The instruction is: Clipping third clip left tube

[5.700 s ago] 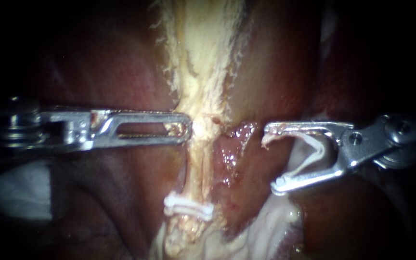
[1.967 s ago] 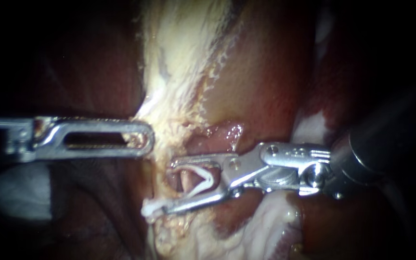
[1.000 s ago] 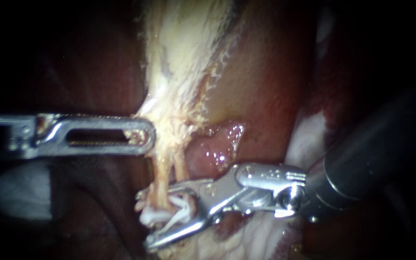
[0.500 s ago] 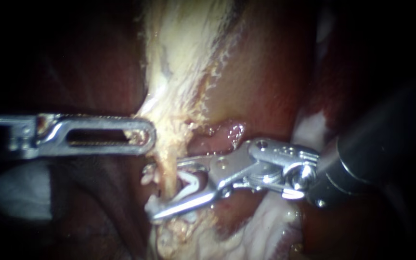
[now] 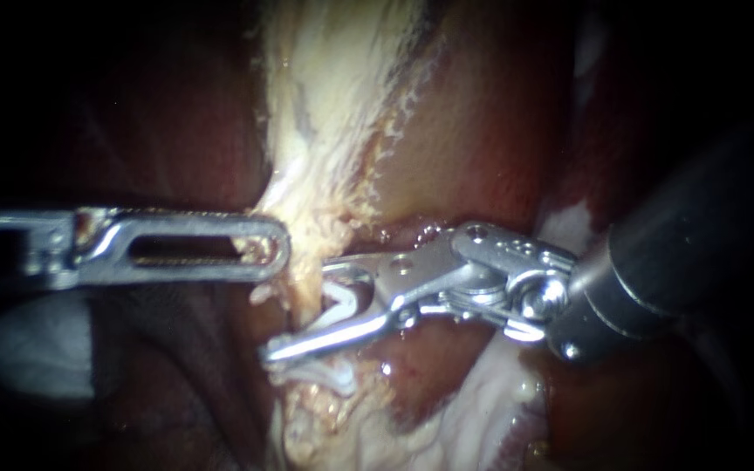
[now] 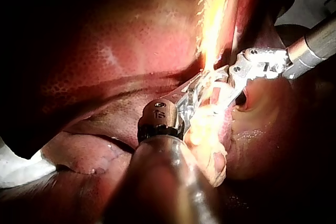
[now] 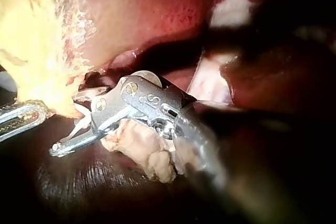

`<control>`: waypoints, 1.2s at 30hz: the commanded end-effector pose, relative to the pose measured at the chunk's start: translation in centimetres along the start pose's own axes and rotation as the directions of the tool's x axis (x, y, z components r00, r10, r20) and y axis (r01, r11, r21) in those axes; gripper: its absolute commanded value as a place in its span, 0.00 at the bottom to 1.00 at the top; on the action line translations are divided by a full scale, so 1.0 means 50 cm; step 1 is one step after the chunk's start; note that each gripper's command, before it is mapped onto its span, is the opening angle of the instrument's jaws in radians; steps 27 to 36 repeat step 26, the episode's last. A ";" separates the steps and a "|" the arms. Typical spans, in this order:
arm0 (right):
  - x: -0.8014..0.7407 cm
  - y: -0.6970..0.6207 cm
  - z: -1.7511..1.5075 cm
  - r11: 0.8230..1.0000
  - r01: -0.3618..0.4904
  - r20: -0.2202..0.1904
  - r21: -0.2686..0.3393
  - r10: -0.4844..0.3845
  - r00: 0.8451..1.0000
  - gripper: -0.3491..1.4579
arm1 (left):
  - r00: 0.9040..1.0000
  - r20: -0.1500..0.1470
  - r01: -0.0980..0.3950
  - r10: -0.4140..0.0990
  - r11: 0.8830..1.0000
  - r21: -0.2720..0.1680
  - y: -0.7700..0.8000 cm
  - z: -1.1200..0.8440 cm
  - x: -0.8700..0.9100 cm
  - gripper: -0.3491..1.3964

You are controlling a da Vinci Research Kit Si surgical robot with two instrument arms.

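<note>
- so the tube [image 5: 305, 298] looks soft, thin, slick, sitting between the parted jaws of your right instrument [image 5: 303, 311], which hold a white clip [image 5: 346, 301].
- left instrument [image 5: 268, 249] jaws pinch pale tissue [image 5: 307, 209] above.
- bite just above the lower clip [image 5: 320, 375].

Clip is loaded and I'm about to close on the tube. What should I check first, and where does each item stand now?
1. Tube between the jaws: ok. The tube crosses the open V of the loaded clip held in the right tool.
2. Both jaw tips beyond the tube: cannot tell. The lower tip is past it; the upper tip is lost against tissue.
3. Clearance from the placed clips: cannot tell. They sit right under the lower jaw.
4. Traction: ok. The left tool grips the pale tissue, and the tube looks taut.
5. No extra tissue caught: cannot tell.
</note>
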 end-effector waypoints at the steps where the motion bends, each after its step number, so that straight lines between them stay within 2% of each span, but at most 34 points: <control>1: 0.0000 -0.0001 -0.0001 1.000 0.001 0.001 0.002 -0.001 1.000 0.48 | 1.000 0.000 0.000 0.000 1.000 0.000 0.0000 0.0000 0.0000 0.00; 3: -0.0002 -0.0004 -0.0006 1.000 0.001 -0.001 0.004 -0.001 1.000 0.44 | 1.000 0.000 0.000 0.000 1.000 0.000 0.0001 -0.0001 0.0000 0.00; 5: -0.0007 -0.0009 -0.0016 1.000 -0.021 -0.001 0.007 0.021 1.000 0.23 | 1.000 -0.001 0.000 0.000 1.000 0.000 0.0001 -0.0001 0.0000 0.00; 6: -0.0011 -0.0012 -0.0022 0.999 -0.033 0.000 0.009 0.033 0.999 0.07 | 1.000 -0.001 0.000 0.000 1.000 0.000 0.0002 -0.0001 0.0000 0.00; 7: -0.0013 -0.0012 -0.0026 0.998 -0.062 -0.001 0.011 0.062 0.998 0.00 | 1.000 -0.001 0.000 0.000 1.000 0.000 0.0002 -0.0001 0.0000 0.00; 13: -0.0026 -0.0001 -0.0027 0.997 -0.072 -0.010 -0.014 0.071 0.997 0.00 | 1.000 -0.001 -0.001 0.001 1.000 0.000 0.0002 -0.0001 0.0000 0.00; 19: -0.0036 0.0002 -0.0021 0.998 -0.068 -0.006 -0.016 0.068 0.998 0.00 | 1.000 -0.001 -0.001 0.001 1.000 0.001 0.0004 -0.0003 0.0000 0.00; 36: -0.0037 0.0001 -0.0021 0.998 -0.068 -0.006 -0.016 0.068 0.998 0.00 | 1.000 -0.002 -0.001 0.001 1.000 0.001 0.0005 -0.0002 -0.0001 0.00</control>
